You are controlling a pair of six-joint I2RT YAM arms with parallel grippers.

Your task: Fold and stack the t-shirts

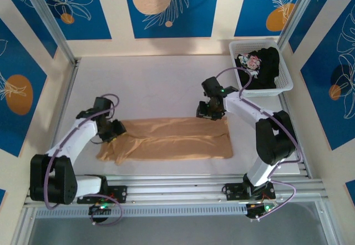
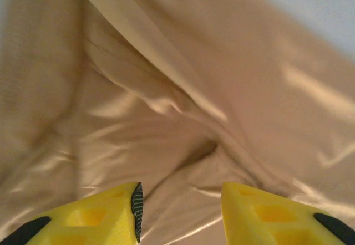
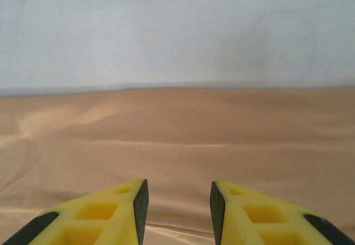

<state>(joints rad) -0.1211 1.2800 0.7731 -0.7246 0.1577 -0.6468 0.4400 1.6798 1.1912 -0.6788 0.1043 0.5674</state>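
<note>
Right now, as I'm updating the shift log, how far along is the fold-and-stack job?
Done: the tan t-shirt lies on the table folded into a long band. In hand: the left pincer sits over its rumpled left end and the right pincer over its far right corner, both open, gripping nothing. Left: probably folding that band shorter, then the black t-shirt, crumpled in the white basket, and stacking.

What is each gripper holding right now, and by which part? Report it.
Nothing is held. The left gripper and the right gripper both stand with jaws apart over the tan-orange t-shirt, with no cloth pinched between them.
</note>
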